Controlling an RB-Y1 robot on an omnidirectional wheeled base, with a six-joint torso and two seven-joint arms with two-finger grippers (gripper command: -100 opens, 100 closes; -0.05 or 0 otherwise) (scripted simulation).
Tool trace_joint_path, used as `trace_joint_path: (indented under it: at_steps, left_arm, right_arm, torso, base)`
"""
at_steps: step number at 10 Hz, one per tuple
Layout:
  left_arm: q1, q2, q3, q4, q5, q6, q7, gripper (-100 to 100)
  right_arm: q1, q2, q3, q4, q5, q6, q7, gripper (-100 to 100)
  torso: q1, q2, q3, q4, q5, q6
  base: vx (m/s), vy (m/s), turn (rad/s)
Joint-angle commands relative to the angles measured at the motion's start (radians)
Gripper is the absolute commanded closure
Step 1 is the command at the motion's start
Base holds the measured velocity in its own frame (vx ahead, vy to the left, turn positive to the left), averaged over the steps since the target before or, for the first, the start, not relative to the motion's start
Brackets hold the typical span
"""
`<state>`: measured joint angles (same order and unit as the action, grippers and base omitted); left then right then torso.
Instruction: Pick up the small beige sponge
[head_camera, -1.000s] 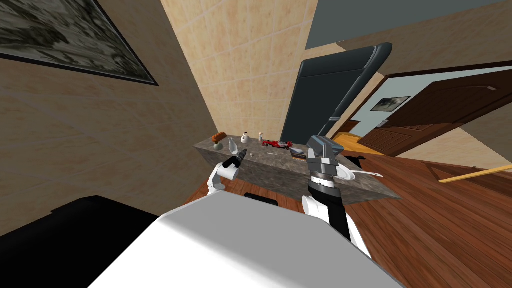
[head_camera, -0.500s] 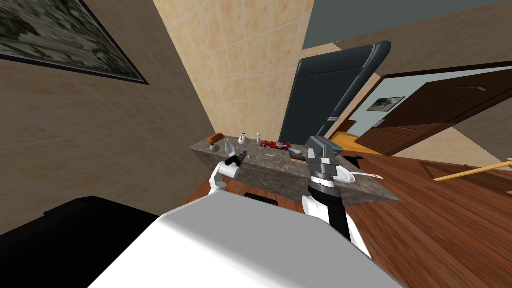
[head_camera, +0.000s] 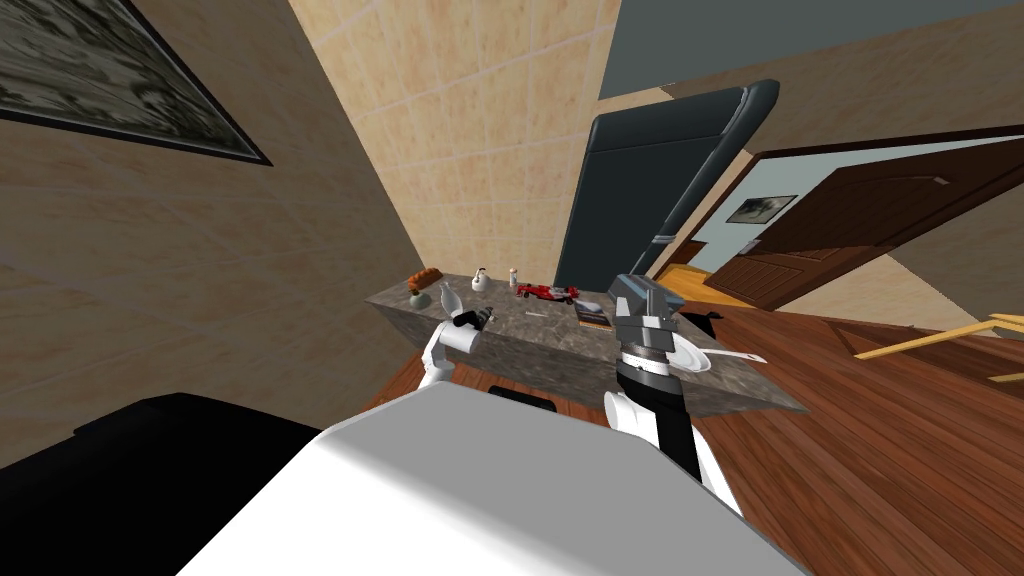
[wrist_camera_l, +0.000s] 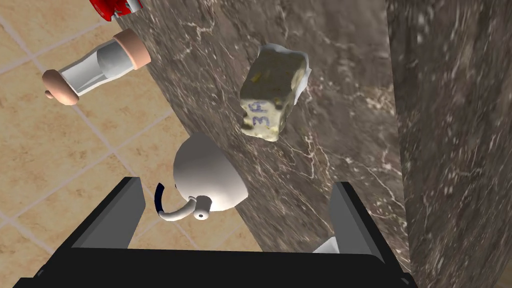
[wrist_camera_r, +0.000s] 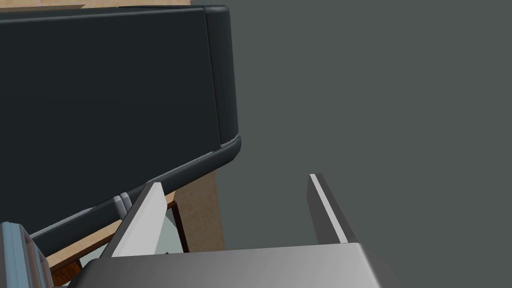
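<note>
Two left jaws nearer sponge (wrist_camera_l: 272, 95)

Dark, pale-veined stone counter (head_camera: 545, 345) slanting from centre left down to lower right of the head view. Along its top, left to right: orange-brown loaf (head_camera: 425, 276), pale bottle (head_camera: 447, 296), white teapot (head_camera: 480, 281), small shaker (head_camera: 513, 277), red toy car (head_camera: 545, 291), flat book (head_camera: 595, 314), white long-handled pan (head_camera: 695, 357). Beige block sponge (wrist_camera_l: 272, 95) flat on the stone, near the teapot and the shaker, touching neither.
</note>
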<state>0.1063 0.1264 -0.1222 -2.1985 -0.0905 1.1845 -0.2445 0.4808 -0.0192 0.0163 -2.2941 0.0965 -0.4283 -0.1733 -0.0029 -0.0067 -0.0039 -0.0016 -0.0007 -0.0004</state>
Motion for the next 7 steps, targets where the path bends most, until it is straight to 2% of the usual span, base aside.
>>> trace_joint_path:
  at_steps: [1,5,6,7]
  left_arm:
    - [-0.005,0.0,0.003,0.011,0.0,0.05,0.002,-100]
    - [-0.001,0.007,0.008,0.055,0.004,0.126,0.003,-100]
    - [-0.004,0.006,0.009,0.049,0.005,0.111,0.003,-100]
    - [-0.003,0.007,0.009,0.051,0.005,0.114,0.003,0]
  right_arm:
    - [0.0,0.0,0.0,0.0,0.0,0.0,0.0,0]
    - [0.0,0.0,0.0,0.0,0.0,0.0,0.0,0]
    - [0.0,0.0,0.0,0.0,0.0,0.0,0.0,0]
    - [0.0,0.0,0.0,0.0,0.0,0.0,0.0,0]
  torso:
    - [0.0,0.0,0.0,0.0,0.0,0.0]
    - [0.001,0.001,0.0,0.0,0.0,0.0]
    - [0.002,0.002,0.001,0.0,0.0,0.0]
    - [0.002,0.004,0.002,0.001,0.0,0.0]
  base:
    - [0.115,-0.031,-0.037]
    - [0.093,-0.025,-0.031]
    - [0.037,-0.007,-0.003]
    - [0.007,-0.001,0.001]
